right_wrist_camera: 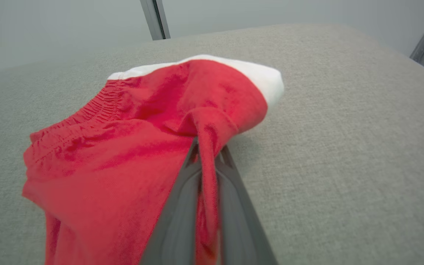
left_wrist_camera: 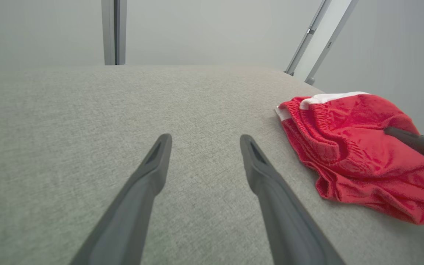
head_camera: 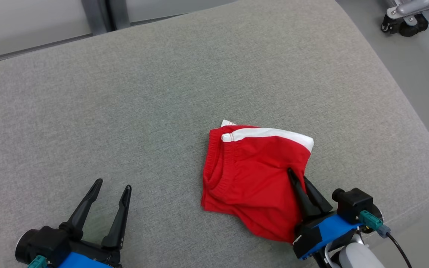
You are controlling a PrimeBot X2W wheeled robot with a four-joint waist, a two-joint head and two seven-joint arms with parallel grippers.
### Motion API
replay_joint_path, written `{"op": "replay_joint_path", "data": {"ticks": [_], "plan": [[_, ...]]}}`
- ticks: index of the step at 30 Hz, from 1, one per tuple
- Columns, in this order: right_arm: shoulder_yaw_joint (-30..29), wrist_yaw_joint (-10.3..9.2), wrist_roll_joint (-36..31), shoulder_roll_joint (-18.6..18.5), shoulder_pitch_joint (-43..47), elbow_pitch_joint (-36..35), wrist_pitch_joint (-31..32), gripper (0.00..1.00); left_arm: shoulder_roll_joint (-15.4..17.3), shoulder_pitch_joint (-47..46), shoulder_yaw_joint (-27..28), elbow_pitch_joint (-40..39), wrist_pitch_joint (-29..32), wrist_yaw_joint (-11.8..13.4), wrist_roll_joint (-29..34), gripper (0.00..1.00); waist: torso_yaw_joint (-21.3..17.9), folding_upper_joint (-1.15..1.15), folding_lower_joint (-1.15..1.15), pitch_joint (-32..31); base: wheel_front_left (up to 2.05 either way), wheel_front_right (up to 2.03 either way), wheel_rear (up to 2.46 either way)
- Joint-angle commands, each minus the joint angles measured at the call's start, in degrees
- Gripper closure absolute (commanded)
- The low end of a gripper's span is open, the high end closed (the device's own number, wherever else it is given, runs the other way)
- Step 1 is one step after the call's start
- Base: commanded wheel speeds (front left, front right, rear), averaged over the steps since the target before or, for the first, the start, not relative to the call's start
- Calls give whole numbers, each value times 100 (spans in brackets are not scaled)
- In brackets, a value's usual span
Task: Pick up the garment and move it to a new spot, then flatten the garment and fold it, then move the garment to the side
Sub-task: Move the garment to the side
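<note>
Red fabric: the garment (head_camera: 251, 175), shorts with a white band (head_camera: 274, 133) along the far edge, is found lying loosely bunched on the grey woven surface (head_camera: 125, 104), right of centre and toward the near side in the head view. A gathered elastic waistband (head_camera: 223, 167) is seen on the garment's left side.

Right gripper (head_camera: 298, 175): the jaws are brought together on a fold of red cloth at the garment's right portion. In the right wrist view a ridge of fabric is seen pinched between the two dark fingers (right_wrist_camera: 182, 206) and drawn up into a small peak. The rest of the garment is left resting on the surface.

Left gripper (head_camera: 113, 184): the jaws are held wide apart, with nothing between them. It is positioned over bare grey fabric at the lower left, well apart from the garment. In the left wrist view the garment is seen off to the right, untouched by these fingers.

A wheeled metal base (head_camera: 408, 18) is noted on the floor beyond the surface's far right corner.
</note>
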Motion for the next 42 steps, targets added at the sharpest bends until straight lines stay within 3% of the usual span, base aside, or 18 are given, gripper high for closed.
{"op": "replay_joint_path", "data": {"ticks": [1,7,11,16,17,26,32,33,34,35,39,42], "plan": [[-99,2,-141,-16,-117,-5,-6,100,91,19,-9,-26,-15,11,-22,0,141,0,0,138,0,0,0],[-973,1,-1274,-18,-752,292,-6,100,428,-137,-124,-65,-15,11,-153,0,674,0,0,458,0,0,0],[-1993,1,-2213,-28,-1246,421,105,100,563,-221,-170,-66,-15,11,-268,0,1060,0,0,647,0,0,0],[-3227,1,-3331,-18,-1668,41,604,100,729,-389,-173,-97,-15,11,-401,0,1496,0,0,932,0,0,0],[-3227,1,-3331,-18,-1668,41,604,100,729,-389,-173,-97,-15,11,-401,0,1496,0,0,932,0,0,0],[-5030,1,-4239,-23,-1936,-926,1148,100,856,-604,-148,-105,-13,11,-592,0,2010,0,0,1256,0,0,0],[-5648,1,-4479,-23,-2175,-850,1024,100,877,-614,-160,-26,1,15,-645,0,2082,0,0,1314,0,0,0],[-5861,1,-4554,-25,-2288,-694,932,79,878,-620,-159,0,3,16,-653,0,2082,0,0,1322,0,0,0],[-5958,1,-4595,-22,-2339,-605,884,45,879,-623,-159,14,5,16,-656,0,2081,0,0,1323,0,0,0],[-6065,1,-4602,-22,-2417,-495,807,0,879,-630,-164,29,5,16,-657,0,2080,0,0,1321,0,0,0],[-6326,1,-4551,-22,-2695,-101,243,0,823,-628,-150,71,4,16,-652,0,2065,0,0,1219,0,0,0],[-6006,1,-4349,-14,-2919,202,15,0,726,-619,-71,88,-2,15,-660,0,2048,0,0,1045,0,0,0]]}}
